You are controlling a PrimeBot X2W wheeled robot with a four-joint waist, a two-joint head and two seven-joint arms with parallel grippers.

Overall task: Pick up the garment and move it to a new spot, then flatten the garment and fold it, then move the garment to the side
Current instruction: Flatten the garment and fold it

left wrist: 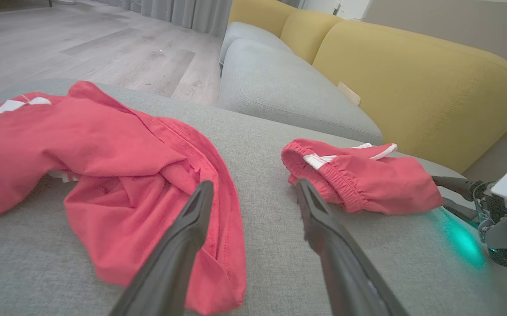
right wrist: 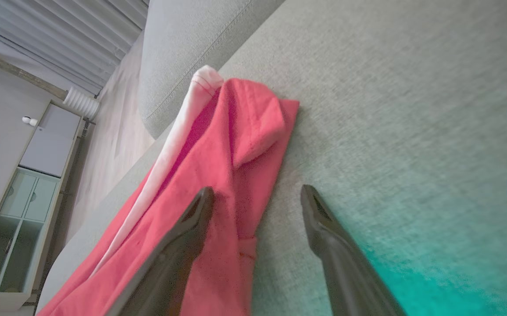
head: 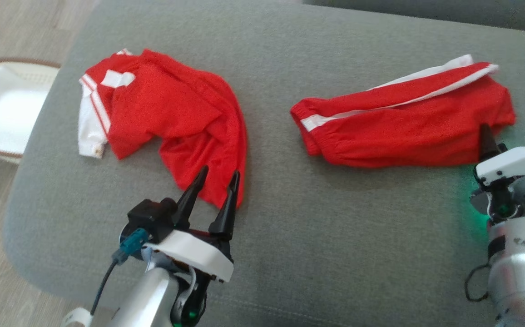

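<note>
While its two fingers stand apart and empty, the left hand (head: 220, 171) hovers at the near hem of the garment (head: 167, 104), its tips over the red cloth. That jersey lies crumpled on the left half of the grey cushion (head: 267, 227), with a white sleeve towards the left edge. Near the right edge, the right hand (right wrist: 257, 189) is also released, one finger over the smaller red garment (head: 403, 122) and the other over bare cushion. A white basket (head: 3, 104) sits on the floor beyond the left edge.
</note>
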